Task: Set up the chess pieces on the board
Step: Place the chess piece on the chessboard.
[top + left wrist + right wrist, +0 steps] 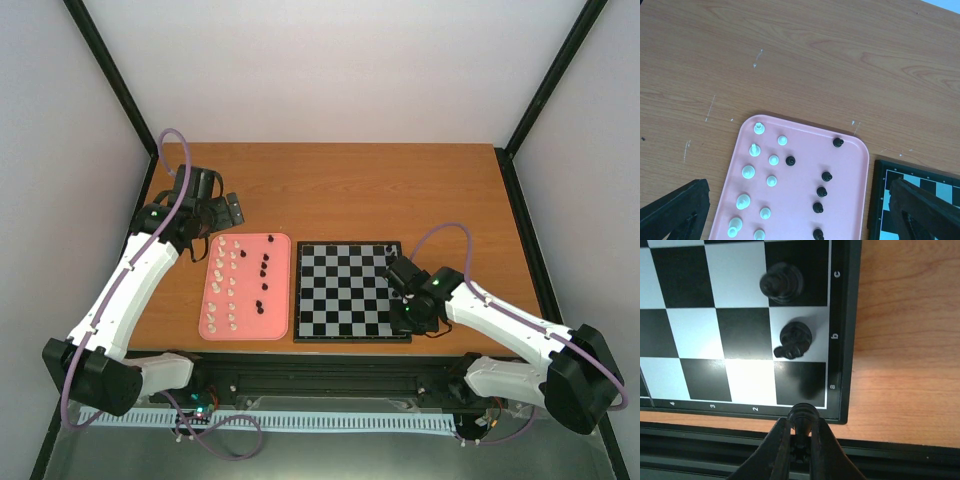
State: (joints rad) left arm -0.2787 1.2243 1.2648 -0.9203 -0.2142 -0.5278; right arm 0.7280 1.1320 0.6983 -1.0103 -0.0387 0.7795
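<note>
Bright, even and diffuse in the top view, with only faint soft shadows on the table (pixel 400 190). Left wrist view: sharp on the wood grain and the pink tray (pixel 795 200), dark and blurred on the near fingers (pixel 675 210). Right wrist view: strong white glare on the board (pixel 747 377), warm glow on the wood beside, slightly soft on the gripped black piece (pixel 802 415).

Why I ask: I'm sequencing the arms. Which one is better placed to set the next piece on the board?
Right. The right pincer is shut on a black piece at the board's rim, near two placed black pieces. The left pincer hangs open near the pink tray, holding nothing.
</note>
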